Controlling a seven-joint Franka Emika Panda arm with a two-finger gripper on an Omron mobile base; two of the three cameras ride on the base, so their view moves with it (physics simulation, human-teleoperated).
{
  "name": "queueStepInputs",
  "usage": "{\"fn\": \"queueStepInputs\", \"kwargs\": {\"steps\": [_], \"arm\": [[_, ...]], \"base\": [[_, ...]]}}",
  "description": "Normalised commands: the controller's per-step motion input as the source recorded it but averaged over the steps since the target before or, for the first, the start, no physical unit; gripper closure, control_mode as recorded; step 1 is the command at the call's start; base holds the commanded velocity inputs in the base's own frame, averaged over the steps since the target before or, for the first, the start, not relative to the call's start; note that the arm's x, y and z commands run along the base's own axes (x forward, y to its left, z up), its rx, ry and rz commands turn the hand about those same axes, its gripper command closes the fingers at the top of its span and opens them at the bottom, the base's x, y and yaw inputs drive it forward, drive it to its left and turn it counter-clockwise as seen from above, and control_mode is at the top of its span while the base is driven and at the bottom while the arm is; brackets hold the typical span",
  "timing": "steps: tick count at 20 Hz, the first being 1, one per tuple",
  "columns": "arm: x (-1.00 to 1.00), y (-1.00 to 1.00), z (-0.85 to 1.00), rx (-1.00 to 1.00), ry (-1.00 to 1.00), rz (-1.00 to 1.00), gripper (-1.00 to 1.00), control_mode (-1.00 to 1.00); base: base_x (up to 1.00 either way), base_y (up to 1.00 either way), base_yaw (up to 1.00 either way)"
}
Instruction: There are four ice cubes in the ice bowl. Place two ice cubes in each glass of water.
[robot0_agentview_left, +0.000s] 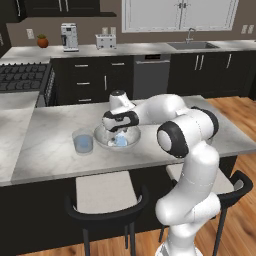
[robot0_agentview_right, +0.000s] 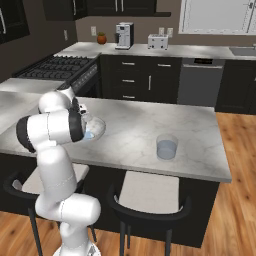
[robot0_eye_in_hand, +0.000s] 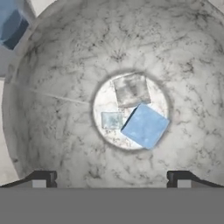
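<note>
Dark kitchen cabinets and a grey marble island counter (robot0_agentview_left: 50, 145) make up the room, with two black stools tucked under the counter's near edge. I am driving the white arm, which reaches from the near edge over the ice bowl (robot0_agentview_left: 131, 140), a wide, shallow, mottled grey-white dish sitting toward the left half of the counter.

One glass of water (robot0_agentview_left: 82, 141) stands just beside the bowl on its left, close but, as far as I can tell, not touching. The second glass (robot0_agentview_right: 167, 147) is well apart, toward the counter's right end near its front edge.

My gripper (robot0_eye_in_hand: 111, 177) hangs directly above the bowl, pointing straight down into it, with its jaws spread wide and nothing held between them.

In the hand view, the ice cubes lie clustered on the bowl's flat centre. The clearest is a pale-blue cube (robot0_eye_in_hand: 145, 126), turned diamond-wise to the line between my fingers. Touching its upper corner is a greyer, more see-through cube (robot0_eye_in_hand: 131, 90); a smaller faint one (robot0_eye_in_hand: 112, 120) sits just beside it. I cannot make out a fourth cube.

My judgement: the blue cube lies ahead of the fingertips and slightly toward the right-hand finger, so the hand needs to shift forward, and probably twist, before descending to close on flat faces.
</note>
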Motion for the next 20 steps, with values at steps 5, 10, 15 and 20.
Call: {"fn": "queueStepInputs", "kwargs": {"steps": [5, 10, 15, 20], "arm": [[0.28, 0.0, -0.32, -0.03, 0.0, 0.0, -1.0, -1.0], [0.24, 0.0, -0.25, 0.0, 0.0, 0.0, -1.0, -1.0], [0.18, 0.02, -0.27, 0.0, 0.0, 0.0, -1.0, -1.0], [0.21, 0.14, -0.18, 0.0, 0.0, 0.0, -1.0, -1.0]], "base": [[0.0, 0.0, 0.0], [0.0, 0.0, 0.0], [0.0, 0.0, 0.0], [0.0, 0.0, 0.0]]}}
